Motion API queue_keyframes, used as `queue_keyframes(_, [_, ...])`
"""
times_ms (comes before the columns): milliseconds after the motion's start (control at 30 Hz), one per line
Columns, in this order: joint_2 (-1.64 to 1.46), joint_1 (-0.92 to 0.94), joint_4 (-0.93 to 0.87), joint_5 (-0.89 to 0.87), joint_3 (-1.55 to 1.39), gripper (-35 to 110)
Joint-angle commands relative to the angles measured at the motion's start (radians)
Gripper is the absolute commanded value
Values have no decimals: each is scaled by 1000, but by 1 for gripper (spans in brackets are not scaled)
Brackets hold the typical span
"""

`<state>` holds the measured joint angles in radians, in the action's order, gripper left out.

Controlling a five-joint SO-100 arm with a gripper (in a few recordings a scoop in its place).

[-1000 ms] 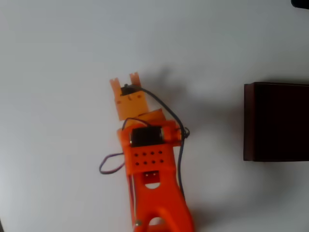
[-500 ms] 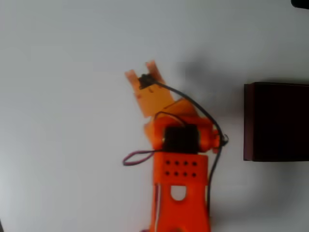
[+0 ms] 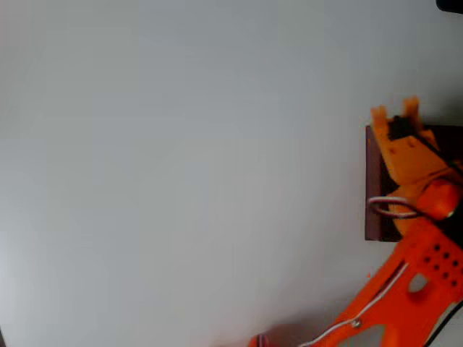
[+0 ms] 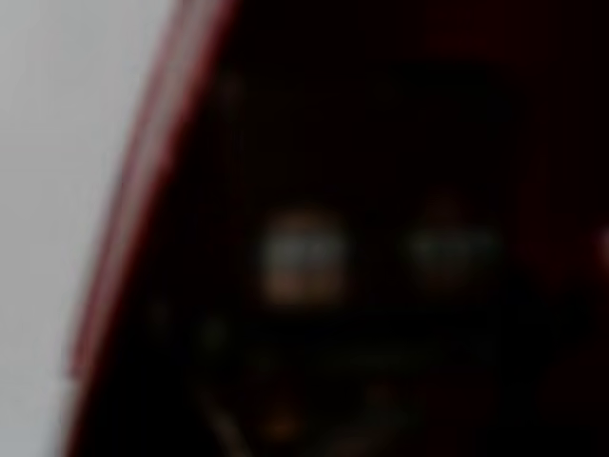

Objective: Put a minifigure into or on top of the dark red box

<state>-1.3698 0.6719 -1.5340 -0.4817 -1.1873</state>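
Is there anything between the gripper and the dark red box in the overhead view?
No gap shows there: in the overhead view the gripper hangs over the dark red box near its far left corner, overlapping it. Nothing shows between them.

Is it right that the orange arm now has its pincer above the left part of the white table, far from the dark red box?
No. In the overhead view the pincer is at the right side, over the dark red box, not far from it.
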Motion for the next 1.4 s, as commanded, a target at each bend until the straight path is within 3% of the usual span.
queue_keyframes(0, [210,67,-72,28,327,0])
queue_keyframes(167, [644,121,-296,67,913,10])
queue_keyframes(433, [594,101,-298,112,836,13])
queue_keyframes(633, [227,51,-295,170,446,11])
queue_keyframes(900, [-615,-135,-169,236,-327,11])
queue_keyframes(1000, [-930,-302,-129,264,-584,11])
queue_keyframes(1233, [-1700,-917,31,281,-1189,4])
queue_keyframes(1367, [-1907,-1131,61,264,-1425,2])
